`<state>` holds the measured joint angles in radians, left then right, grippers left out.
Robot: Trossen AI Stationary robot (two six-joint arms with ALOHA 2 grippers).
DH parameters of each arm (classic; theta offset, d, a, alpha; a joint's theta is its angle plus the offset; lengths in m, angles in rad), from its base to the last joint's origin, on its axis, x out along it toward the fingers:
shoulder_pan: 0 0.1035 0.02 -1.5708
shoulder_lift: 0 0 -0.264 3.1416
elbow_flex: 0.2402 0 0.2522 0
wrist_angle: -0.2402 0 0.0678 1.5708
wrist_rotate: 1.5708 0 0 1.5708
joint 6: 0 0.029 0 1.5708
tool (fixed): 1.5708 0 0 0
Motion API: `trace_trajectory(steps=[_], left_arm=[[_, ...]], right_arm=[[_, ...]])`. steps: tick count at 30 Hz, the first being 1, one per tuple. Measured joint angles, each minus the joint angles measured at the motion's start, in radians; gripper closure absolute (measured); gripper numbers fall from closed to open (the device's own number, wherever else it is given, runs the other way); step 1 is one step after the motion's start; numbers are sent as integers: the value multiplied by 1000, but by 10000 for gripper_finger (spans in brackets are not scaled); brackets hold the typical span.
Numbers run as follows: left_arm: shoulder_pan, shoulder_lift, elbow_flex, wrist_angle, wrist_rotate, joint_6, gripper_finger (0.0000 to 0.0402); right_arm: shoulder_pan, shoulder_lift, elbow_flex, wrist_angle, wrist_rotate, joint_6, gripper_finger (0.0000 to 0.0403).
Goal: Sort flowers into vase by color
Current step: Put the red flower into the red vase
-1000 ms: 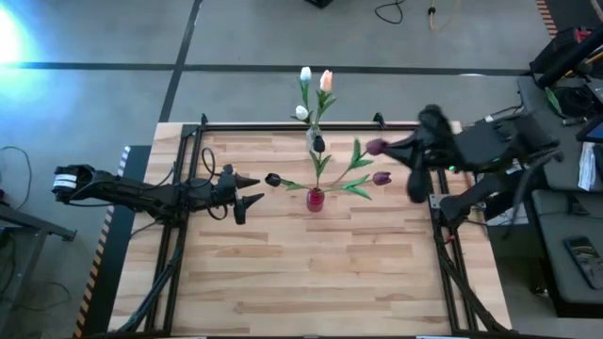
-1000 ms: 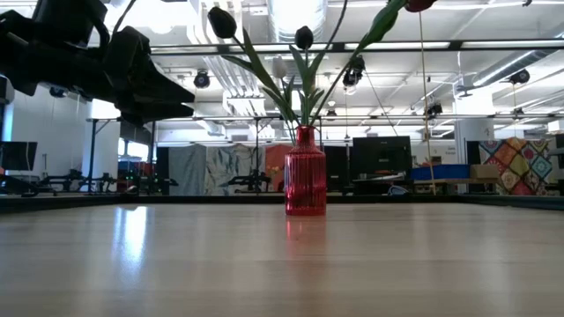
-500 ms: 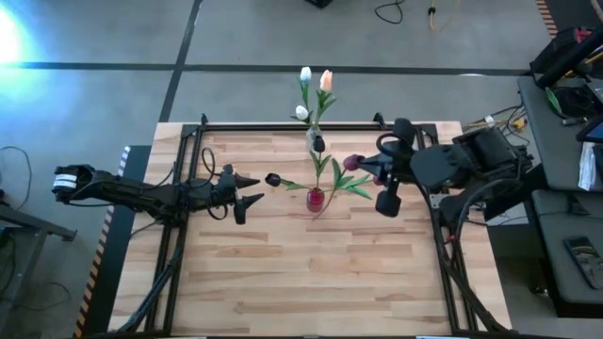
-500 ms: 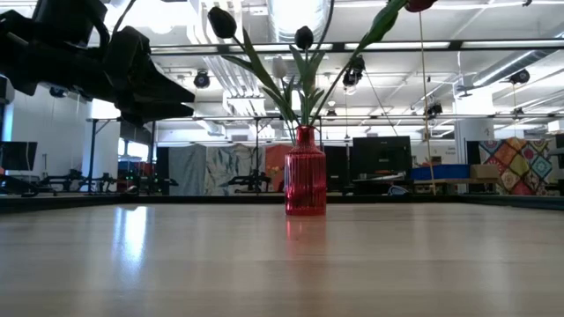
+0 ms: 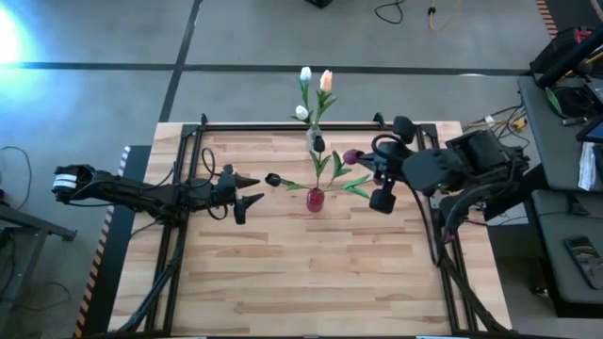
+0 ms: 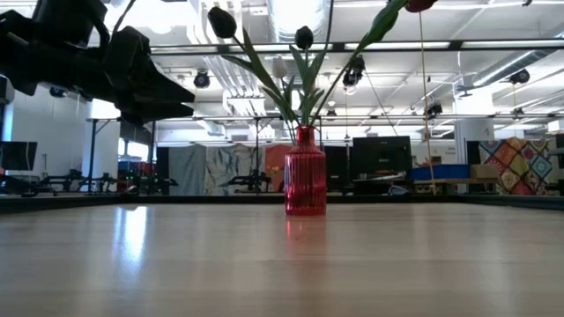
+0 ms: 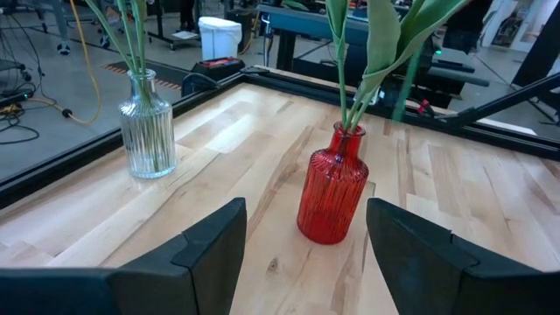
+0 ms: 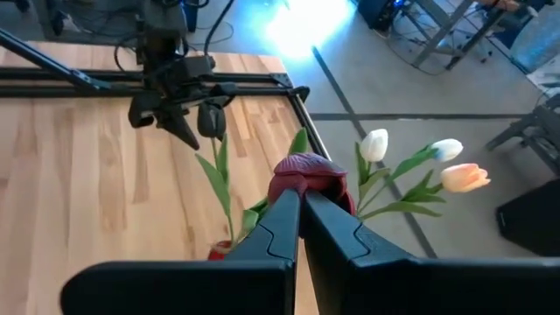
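A red ribbed vase [image 5: 315,199] [image 7: 332,188] stands mid-table with dark tulips [image 6: 304,37] leaning out of its neck. Behind it, a clear vase [image 7: 147,127] holds white and peach tulips [image 5: 325,80]. My right gripper [image 5: 364,163] [image 8: 300,199] hovers just right of the red vase, shut on a maroon tulip [image 5: 350,157]. My left gripper [image 5: 254,188] [image 7: 306,254] waits open, left of the red vase, facing it. One dark tulip head [image 5: 272,179] hangs close to its fingertips. My right gripper pinches the maroon tulip just under its head [image 8: 306,173] between the two fingertips [image 8: 282,214], coming from the table's right. The fingers hide the stem at the pinch. The head stands clear above the table, and the stem slants down toward the red vase's neck.
A black frame rail [image 5: 283,125] runs around the wooden table top [image 5: 311,273]. The tulips' leaves [image 5: 358,188] spread right of the red vase, under my right arm. The near half of the table holds no objects.
My right gripper has moved toward the table's left, closer to the red vase, carrying the maroon tulip's head with it. The tulip's stem now stands steeper over the vase. The motion slowed in the last half second.
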<state>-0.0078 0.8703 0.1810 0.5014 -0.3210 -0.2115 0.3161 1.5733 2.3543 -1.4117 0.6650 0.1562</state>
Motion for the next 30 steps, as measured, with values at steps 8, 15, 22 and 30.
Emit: trace_trajectory(steps=[8, 15, 22, 30], left_arm=[[0, 0, 0, 0, 0, 0, 180], [0, 0, 0, 0, 0, 0, 180], [0, 0, 0, 0, 0, 0, 180], [0, 0, 0, 0, 0, 0, 180]], right_arm=[[-33, 22, -1, -43, 18, 8, 394], [-55, 41, -1, -49, 18, 3, 394], [-57, 39, -1, -49, 43, 2, 394], [-62, 29, -2, -50, 58, 7, 394]])
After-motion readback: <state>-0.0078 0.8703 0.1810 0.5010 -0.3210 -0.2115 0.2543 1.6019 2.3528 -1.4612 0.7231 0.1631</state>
